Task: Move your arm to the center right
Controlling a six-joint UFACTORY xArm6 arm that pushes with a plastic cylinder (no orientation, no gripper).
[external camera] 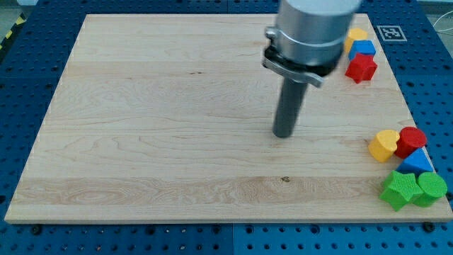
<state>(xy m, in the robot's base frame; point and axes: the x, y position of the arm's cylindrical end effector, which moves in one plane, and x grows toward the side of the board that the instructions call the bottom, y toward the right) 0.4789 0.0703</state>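
My tip [283, 134] rests on the wooden board [156, 120], a little right of the board's middle, with no block touching it. At the view's right edge, a yellow heart block [383, 145], a red round block [411, 141], a blue triangular block [417, 163], a green star block [398, 190] and a green round block [430, 188] form a cluster well to the right of the tip. At the top right sit a yellow block [357, 34], a blue block [363, 49] and a red star block [361, 67].
The arm's grey cylinder body [311, 32] hangs over the board's top right area, partly hiding the top-right blocks. A blue perforated table [28, 85] surrounds the board. A black-and-white marker tag [391, 32] lies at the top right corner.
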